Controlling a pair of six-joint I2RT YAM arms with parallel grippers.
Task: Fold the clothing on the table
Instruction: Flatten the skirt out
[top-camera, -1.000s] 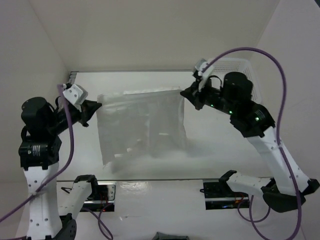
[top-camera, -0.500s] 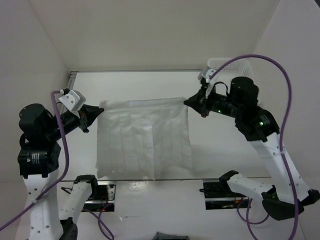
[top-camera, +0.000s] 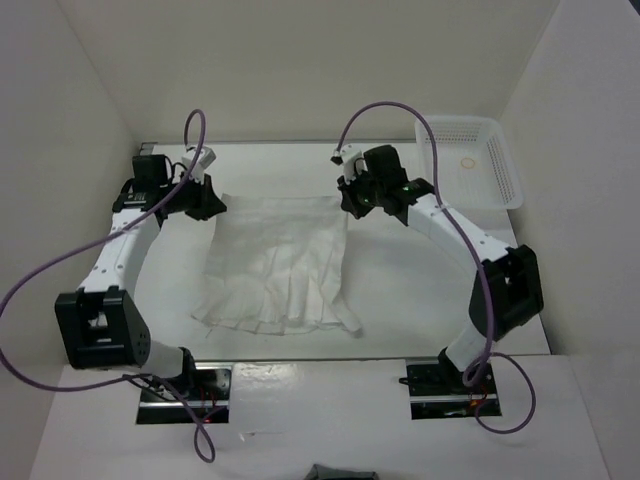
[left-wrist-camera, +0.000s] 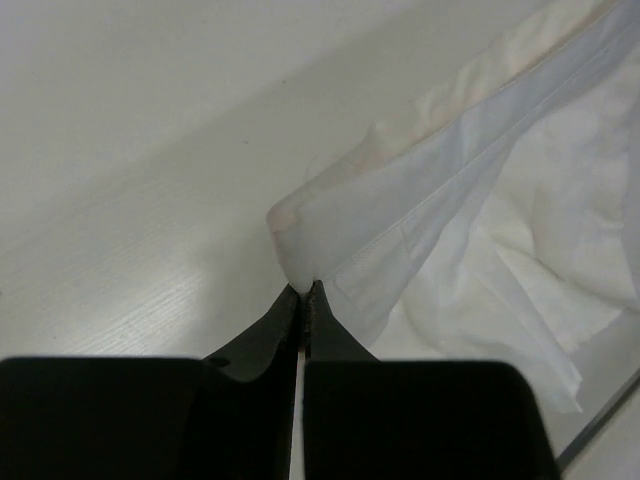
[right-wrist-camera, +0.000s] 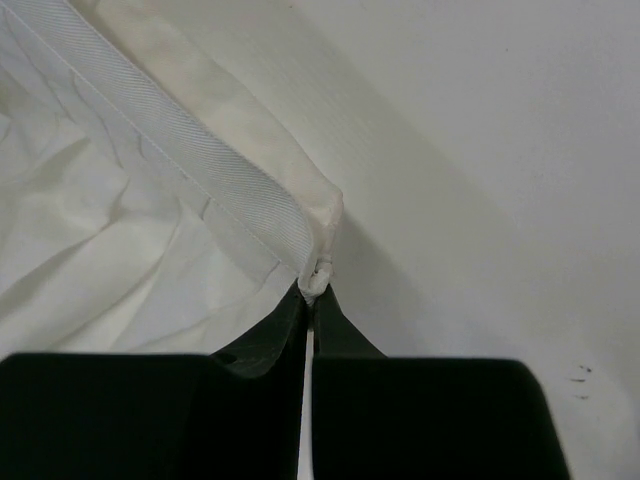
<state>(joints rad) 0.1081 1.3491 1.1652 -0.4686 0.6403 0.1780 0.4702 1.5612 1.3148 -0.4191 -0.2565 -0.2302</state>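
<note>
White tabletop (top-camera: 430, 290) under a pleated white skirt (top-camera: 280, 265) held up spread, its far waistband corners pinched tight by the left tool (left-wrist-camera: 303, 292) and the right tool (right-wrist-camera: 311, 290).

White pleated clothing (top-camera: 280, 262) held up by its waistband over table (top-camera: 420, 290)

Top view: bright, even overhead light; tabletop (top-camera: 420, 290) nr blown out, clothing (top-camera: 280, 265) white-on-white, low contrast. Faint soft shadow along clothing's near hem. Back wall (top-camera: 300, 70) beyond clothing duller, grey. Wrist views dimmer, greyish. Underexposed: left tool (left-wrist-camera: 303, 296) & right tool (right-wrist-camera: 309, 292), flat black, no detail. Weave nr tool tips sharp; tabletop beyond clothing goes soft.
</note>
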